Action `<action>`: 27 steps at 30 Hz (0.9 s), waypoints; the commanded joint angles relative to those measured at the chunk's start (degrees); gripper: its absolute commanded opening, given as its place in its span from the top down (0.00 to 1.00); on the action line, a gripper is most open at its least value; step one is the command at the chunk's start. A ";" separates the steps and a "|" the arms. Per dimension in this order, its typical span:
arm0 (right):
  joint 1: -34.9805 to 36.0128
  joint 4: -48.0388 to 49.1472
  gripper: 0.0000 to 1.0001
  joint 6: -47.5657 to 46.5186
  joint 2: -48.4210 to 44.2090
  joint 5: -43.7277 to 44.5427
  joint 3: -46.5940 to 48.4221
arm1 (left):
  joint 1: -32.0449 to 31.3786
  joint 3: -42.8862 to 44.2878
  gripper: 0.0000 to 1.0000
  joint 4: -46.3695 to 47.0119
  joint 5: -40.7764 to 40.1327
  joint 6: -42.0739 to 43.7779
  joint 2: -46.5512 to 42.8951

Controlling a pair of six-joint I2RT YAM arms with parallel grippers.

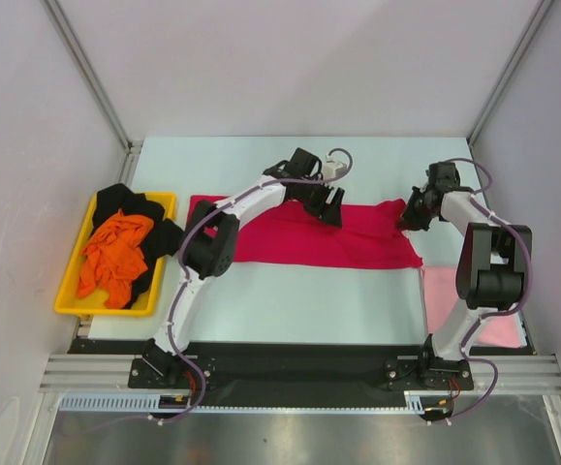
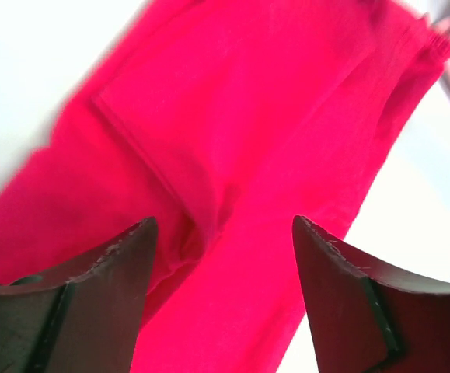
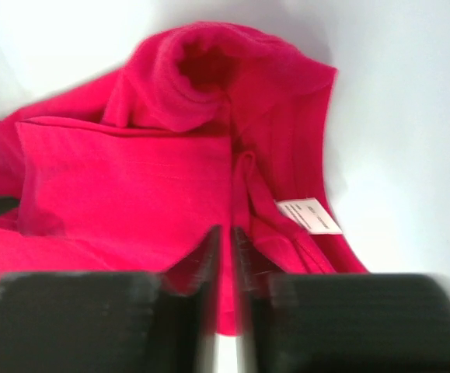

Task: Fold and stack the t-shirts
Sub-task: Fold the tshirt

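Early stage of folding, top view: the crimson t-shirt (image 1: 290,242) lies at the centre of the table (image 1: 299,305) as a long band running 9 to 3 o'clock, apparently part-folded; the left gripper (image 1: 331,207) hangs over its 1 o'clock edge, jaws spread and empty; the right gripper (image 1: 409,221) sits at its 3 o'clock end, fingers all but together, any pinch on cloth not discernible; the pink t-shirt (image 1: 445,295) lies flat at 4 o'clock; the orange t-shirt (image 1: 115,254) and black t-shirt (image 1: 130,201) lie crumpled in the yellow tray (image 1: 67,308) at 9 o'clock; no stack yet.
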 commanded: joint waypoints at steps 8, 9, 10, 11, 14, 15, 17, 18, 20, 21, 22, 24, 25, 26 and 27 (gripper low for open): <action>-0.37 -6.37 0.50 0.69 -11.29 7.76 -5.00 | 8.98 1.60 0.24 -4.92 -1.30 3.82 -11.40; -0.36 -6.46 0.49 0.87 -11.99 8.63 -6.32 | 10.32 -1.46 0.25 -5.46 -7.32 4.87 -13.24; -0.36 -5.94 0.48 1.13 -12.95 9.25 -7.46 | 11.46 -3.23 0.27 -5.98 -10.69 7.58 -14.30; -0.36 -5.41 0.48 1.31 -13.31 9.69 -9.47 | 13.99 -4.99 0.27 -6.25 -14.46 8.91 -15.18; -0.36 -3.65 0.47 0.78 -12.35 11.71 -10.37 | 18.74 -10.88 0.28 -5.11 -23.80 13.66 -17.73; -0.36 -3.48 0.47 -0.09 -11.22 12.76 -10.11 | 19.81 -12.98 0.28 -4.59 -27.21 14.72 -18.09; -0.36 -3.74 0.47 -0.71 -7.88 13.29 -9.32 | 22.70 -14.05 0.27 -3.97 -29.44 17.00 -17.57; -0.36 -3.56 0.47 -1.32 -6.82 13.12 -8.97 | 23.50 -14.14 0.27 -4.05 -30.75 17.53 -17.04; -0.36 -3.04 0.47 -1.41 -4.89 12.42 -8.79 | 25.44 -14.32 0.26 -4.41 -34.00 19.12 -15.55; -0.28 -2.69 0.48 -1.33 -4.44 11.98 -8.62 | 25.88 -14.67 0.25 -4.23 -34.97 19.64 -15.02; -0.28 -2.07 0.49 -1.07 -3.83 11.72 -8.44 | 26.49 -14.93 0.25 -3.62 -37.42 20.43 -14.49; -0.19 -1.54 0.53 -1.07 -2.07 11.28 -7.83 | 26.68 -15.55 0.25 -3.18 -38.93 21.40 -12.74; -0.10 -1.63 0.62 -1.24 -1.37 11.01 -6.69 | 26.68 -15.73 0.25 -3.18 -39.28 22.28 -12.21; -0.01 -1.72 0.67 -1.50 -0.67 10.92 -6.07 | 26.68 -15.90 0.25 -3.26 -37.98 22.55 -11.51; -0.10 -1.80 0.79 -1.59 0.91 10.49 -5.46 | 26.59 -16.69 0.27 -3.35 -36.75 22.72 -11.41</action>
